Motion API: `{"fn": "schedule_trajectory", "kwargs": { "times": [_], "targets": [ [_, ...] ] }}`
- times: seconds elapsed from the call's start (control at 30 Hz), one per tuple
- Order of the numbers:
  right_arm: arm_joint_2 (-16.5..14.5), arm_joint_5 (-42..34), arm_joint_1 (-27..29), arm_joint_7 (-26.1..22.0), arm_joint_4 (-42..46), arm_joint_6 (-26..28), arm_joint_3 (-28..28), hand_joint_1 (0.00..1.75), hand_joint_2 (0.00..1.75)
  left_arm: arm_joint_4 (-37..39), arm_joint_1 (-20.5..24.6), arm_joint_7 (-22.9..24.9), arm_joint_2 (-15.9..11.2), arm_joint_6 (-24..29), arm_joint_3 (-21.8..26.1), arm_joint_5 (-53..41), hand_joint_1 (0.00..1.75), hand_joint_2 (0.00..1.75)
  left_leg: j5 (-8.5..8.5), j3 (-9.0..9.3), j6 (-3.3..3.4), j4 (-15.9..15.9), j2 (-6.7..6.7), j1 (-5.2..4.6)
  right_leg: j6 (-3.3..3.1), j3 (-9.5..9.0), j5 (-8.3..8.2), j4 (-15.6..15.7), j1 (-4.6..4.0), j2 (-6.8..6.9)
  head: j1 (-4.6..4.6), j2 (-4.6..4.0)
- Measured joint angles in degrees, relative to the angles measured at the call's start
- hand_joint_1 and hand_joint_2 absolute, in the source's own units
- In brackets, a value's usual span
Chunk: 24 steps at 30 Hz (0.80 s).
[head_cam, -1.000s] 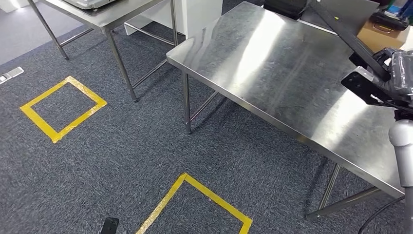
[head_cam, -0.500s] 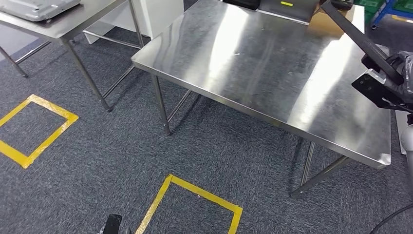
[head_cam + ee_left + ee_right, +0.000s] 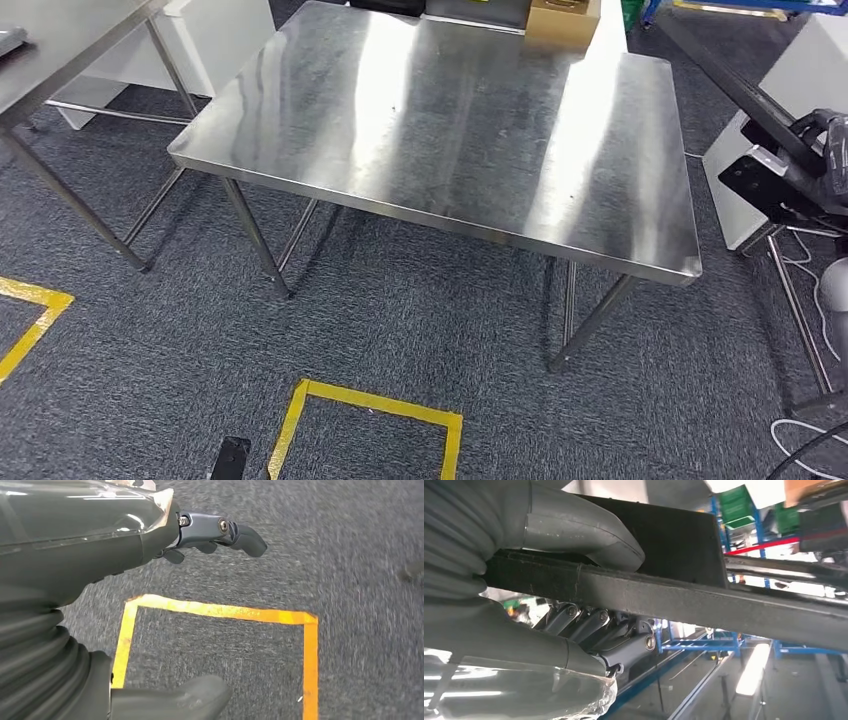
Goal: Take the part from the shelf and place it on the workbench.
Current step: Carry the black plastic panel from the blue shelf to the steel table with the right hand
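Note:
The part (image 3: 745, 95) is a long black bar with a flat black plate at its near end, raised at the right edge of the head view, beside and to the right of the steel workbench (image 3: 450, 120). My right hand (image 3: 815, 165) grips it near the plate. In the right wrist view the thumb (image 3: 579, 530) lies over the bar (image 3: 704, 602) and the fingers (image 3: 589, 625) curl under it. My left hand (image 3: 215, 535) hangs over the carpet with nothing in it, its fingers apart.
A second steel table (image 3: 50, 40) stands at the far left. A cardboard box (image 3: 562, 18) sits past the workbench's far edge, and a white cabinet (image 3: 785, 90) with cables on the floor is at the right. Yellow tape squares (image 3: 375, 430) mark the grey carpet.
The camera has turned to the right, so the workbench has slid left and now sits square ahead. My right hand keeps hold of the part.

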State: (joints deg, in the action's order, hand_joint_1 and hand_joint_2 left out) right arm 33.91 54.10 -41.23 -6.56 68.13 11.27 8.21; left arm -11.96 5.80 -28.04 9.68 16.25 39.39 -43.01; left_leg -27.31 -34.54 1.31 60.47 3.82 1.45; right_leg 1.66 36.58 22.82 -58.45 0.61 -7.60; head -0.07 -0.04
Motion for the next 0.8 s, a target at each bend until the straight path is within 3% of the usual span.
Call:
{"fn": "schedule_trajectory", "kwargs": {
  "times": [0.03,0.1,0.17,0.23,0.27,0.3,0.37,0.4,0.43,0.53,0.6,0.63,0.67,0.73,0.77,0.8],
  "targets": [
    [0.32,0.41,0.44,-0.01,0.13,0.15,-0.11,1.75,1.75,0.0,0.07,0.3,0.05,-0.3,0.01,-0.02,0.0,1.75,0.19,0.11,0.4,-0.19,-0.55,-0.18,0.47,0.15,-0.13,0.14,-0.03,-0.34,-0.04,0.0],
    [0.96,1.0,1.38,-0.03,0.37,0.46,-0.49,1.75,1.75,-0.02,0.21,0.99,0.08,-0.91,0.03,-0.13,0.0,1.75,0.78,0.58,1.4,-1.03,-1.42,-0.27,1.0,1.0,0.45,-0.97,0.03,1.63,0.12,0.0],
    [1.16,1.45,1.83,-0.08,0.47,0.88,-0.78,1.75,1.75,-0.04,0.18,1.51,0.05,-1.54,0.04,-0.4,0.0,1.75,1.18,0.9,1.99,-1.69,-2.19,-0.18,1.0,3.56,2.81,-6.12,0.23,5.15,0.48,0.0],
    [1.09,1.93,2.35,-0.16,0.5,1.13,-0.83,1.75,1.75,-0.04,0.12,1.79,0.1,-2.42,0.03,-0.64,0.0,1.75,1.13,0.88,1.97,-1.74,-2.92,-0.14,1.39,6.98,5.43,-13.26,0.57,6.55,0.66,0.0],
    [1.05,2.15,2.77,-0.21,0.5,1.14,-0.84,1.75,1.75,-0.04,0.11,1.83,0.14,-2.79,0.02,-0.71,0.0,1.75,1.03,0.89,1.84,-1.72,-3.23,-0.06,1.83,7.8,5.85,-15.05,0.85,6.74,0.69,0.0],
    [1.04,2.31,3.17,-0.27,0.5,1.14,-0.85,1.75,1.75,-0.04,0.11,1.84,0.17,-3.15,0.03,-0.71,0.0,1.75,0.9,0.94,1.65,-1.7,-3.49,0.07,2.45,7.49,5.41,-14.63,1.19,6.9,0.68,0.0],
    [1.05,2.51,3.58,-0.41,0.59,1.13,-0.93,1.75,1.75,-0.04,0.14,1.85,0.19,-3.58,0.04,-0.77,0.0,1.75,0.49,1.23,1.01,-1.65,-3.93,0.41,3.92,3.62,2.7,-7.39,1.93,7.55,0.71,0.0],
    [1.02,2.64,3.59,-0.48,0.64,1.1,-0.99,1.75,1.75,-0.04,0.18,1.86,0.16,-3.71,0.04,-0.8,0.0,1.75,0.29,1.39,0.57,-1.73,-4.14,0.46,4.35,1.38,1.62,-3.6,1.92,7.83,0.77,0.0],
    [0.99,2.8,3.57,-0.56,0.72,1.05,-1.07,1.75,1.75,-0.05,0.21,1.87,0.13,-3.76,0.03,-0.86,0.0,1.75,0.08,1.55,0.11,-1.8,-4.31,0.41,4.28,-0.22,0.96,-0.74,1.71,7.94,0.78,0.0],
    [0.85,3.37,3.7,-0.68,0.81,0.85,-1.2,1.75,1.75,-0.06,0.3,1.95,0.1,-3.75,0.0,-0.96,0.0,1.75,-0.41,2.15,-0.93,-2.27,-4.64,0.08,2.37,-1.23,1.23,0.71,0.88,7.46,0.61,0.0],
    [0.79,3.63,3.76,-0.71,0.82,0.77,-1.22,1.75,1.75,-0.06,0.41,2.01,0.08,-3.74,0.01,-0.96,0.0,1.75,-1.13,2.19,-1.37,-1.45,-4.64,0.25,1.07,-1.83,1.65,0.76,1.41,7.25,0.38,0.0],
    [0.75,3.7,3.64,-0.73,0.83,0.75,-1.24,1.75,1.75,-0.06,0.47,2.04,0.05,-3.74,0.01,-0.96,0.0,1.75,-2.09,1.36,-1.47,0.53,-4.54,0.33,0.38,-2.26,1.86,0.83,1.6,7.16,0.26,0.0],
    [0.68,3.79,3.51,-0.75,0.84,0.71,-1.23,1.75,1.75,-0.06,0.49,2.05,0.03,-3.73,0.01,-0.96,0.0,1.75,-3.47,-0.33,-1.48,3.85,-4.37,0.36,-0.26,-2.68,2.14,0.88,1.68,7.14,0.12,0.0],
    [0.42,3.9,3.29,-0.84,0.82,0.47,-1.14,1.75,1.75,-0.06,0.38,2.1,0.0,-3.7,0.0,-0.96,0.0,1.75,-6.26,-5.37,-1.35,12.14,-4.07,0.28,-1.26,-3.36,2.71,0.87,1.11,7.08,-0.01,0.0],
    [0.27,3.94,3.27,-0.9,0.81,0.34,-1.03,1.75,1.75,-0.06,0.3,2.14,-0.01,-3.69,0.0,-0.96,0.0,1.75,-6.5,-7.57,-1.24,14.92,-3.99,0.25,-1.55,-3.73,3.03,0.86,0.82,6.98,-0.03,0.0],
    [0.14,3.99,3.27,-0.96,0.8,0.23,-0.92,1.75,1.75,-0.06,0.24,2.17,-0.01,-3.66,0.0,-0.96,0.0,1.75,-5.44,-8.79,-1.04,15.51,-3.93,0.2,-1.7,-4.17,3.38,0.85,0.56,6.84,-0.03,0.0]
  ]
}}
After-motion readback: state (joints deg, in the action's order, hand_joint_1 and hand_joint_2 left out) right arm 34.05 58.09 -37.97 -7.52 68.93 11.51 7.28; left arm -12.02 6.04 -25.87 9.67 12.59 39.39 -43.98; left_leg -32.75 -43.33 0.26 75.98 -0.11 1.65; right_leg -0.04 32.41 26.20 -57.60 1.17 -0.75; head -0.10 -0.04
